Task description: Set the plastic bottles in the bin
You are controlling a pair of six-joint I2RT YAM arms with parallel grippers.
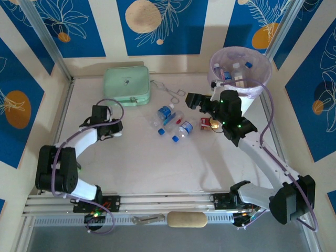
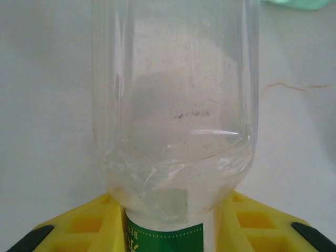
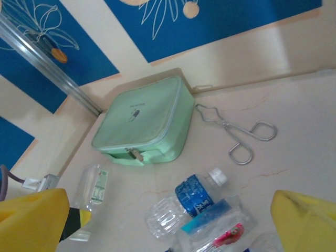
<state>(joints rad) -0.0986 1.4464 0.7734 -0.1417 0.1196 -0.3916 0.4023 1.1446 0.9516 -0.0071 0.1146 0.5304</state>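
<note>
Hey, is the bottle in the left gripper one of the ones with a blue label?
No, the clear bottle gripped by the left gripper has a green label, seen in the left wrist view.

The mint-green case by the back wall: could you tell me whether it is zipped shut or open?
Shut: the mint-green case lies flat, lid down, no gap along the visible zip.

Your overhead camera looked down from above and behind the near edge, taking in the whole table (image 1: 147,168). Your left wrist camera sat very close against a clear bottle (image 2: 173,105), facing along the tabletop. Your right wrist camera looked from higher up toward the far left corner, sharing the green case (image 3: 144,121) and tongs (image 3: 236,134) with the overhead view.
</note>
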